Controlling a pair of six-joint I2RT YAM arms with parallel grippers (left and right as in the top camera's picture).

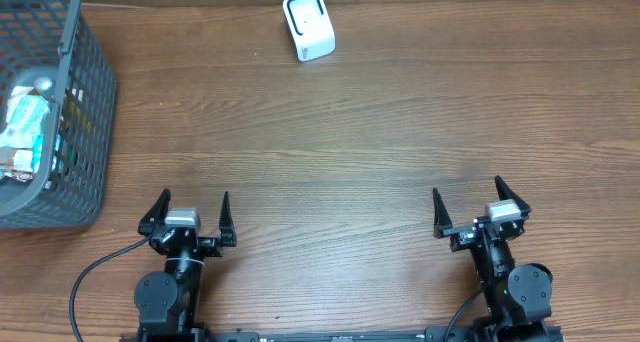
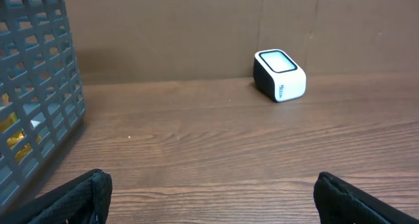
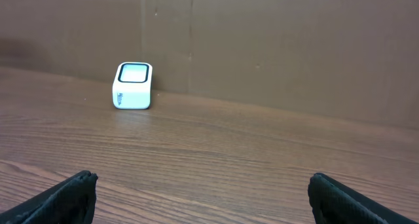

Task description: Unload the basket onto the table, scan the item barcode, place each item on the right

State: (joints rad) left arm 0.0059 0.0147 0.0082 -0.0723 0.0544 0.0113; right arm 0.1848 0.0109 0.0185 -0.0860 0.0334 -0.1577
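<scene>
The scanner point(image 1: 308, 25), a small white box with a dark-rimmed window on its upper face, stands on the wooden worktop point(image 1: 330, 132) at the far edge. In the wrist views it sits just in front of a plain brown back wall point(image 3: 262, 47). From the left wrist the scanner point(image 2: 280, 75) appears right of centre. From the right wrist it point(image 3: 133, 86) appears well to the left.

The items are not at the scanner. They lie in a grey mesh basket point(image 1: 90, 122), well apart from the scanner, toward the left arm's side and nearer the robot. A pale crinkled packet point(image 1: 25, 132) shows inside it among other wrapped goods that are too jumbled to tell apart. The left wrist view catches the basket point(image 2: 39, 86) wall, with something yellow behind the mesh.

Both arms are on the near side of the worktop, well apart from the scanner. The left claw point(image 1: 195, 196) is nearer than the scanner and to its left, short of the basket. Its two black fingers point(image 2: 78, 196) are spread wide and hold nothing. The right claw point(image 1: 467, 187) is nearer than the scanner and to its right, also spread wide and holding nothing. Its fingers point(image 3: 65, 198) frame bare wood. A black cable point(image 1: 85, 282) loops from the left arm's base.
</scene>
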